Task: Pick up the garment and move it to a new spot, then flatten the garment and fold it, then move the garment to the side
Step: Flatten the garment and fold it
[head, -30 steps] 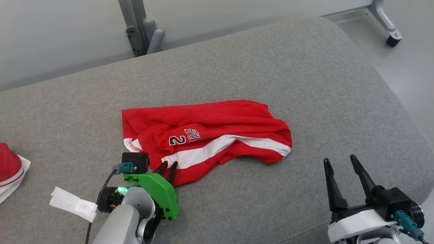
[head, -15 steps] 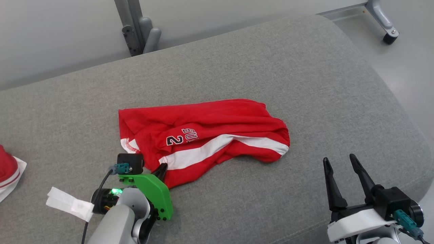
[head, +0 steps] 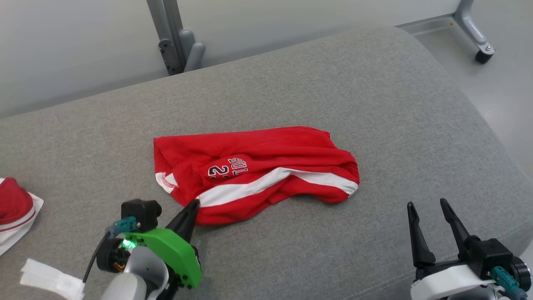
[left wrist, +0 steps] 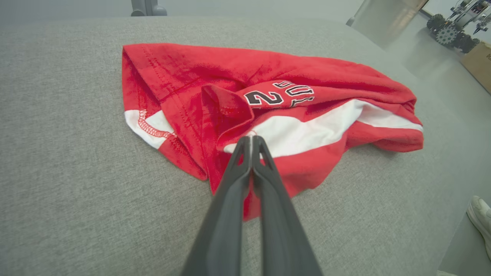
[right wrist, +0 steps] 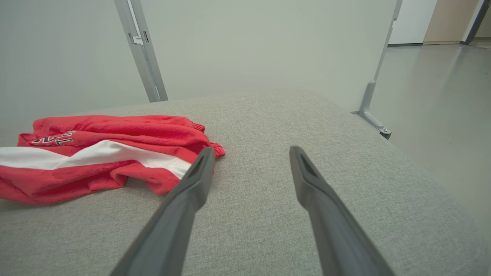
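Note:
The garment [head: 258, 171] is a crumpled pair of red shorts with a white stripe and black-and-white lettering, lying mid-cushion; it also shows in the left wrist view [left wrist: 307, 96] and the right wrist view [right wrist: 96, 153]. My left gripper [head: 193, 204] sits at its near-left edge, shut, with the fingertips [left wrist: 251, 137] pinching the fabric where the white stripe ends. A small ridge of cloth rises just beyond the tips. My right gripper [head: 427, 203] stands open at the lower right, apart from the garment, and nothing lies between its fingers [right wrist: 252, 150].
The grey cushioned surface [head: 333, 83] drops away along its rounded right edge. Another red and white cloth [head: 14, 212] lies at the far left. A metal post [head: 175, 37] and a castor leg [head: 474, 33] stand behind. A shoe [left wrist: 479, 214] is on the floor.
My left gripper has shut on the garment's near edge and its wrist has drawn back to the left. The head camera has shifted slightly. The right arm is unmoved.

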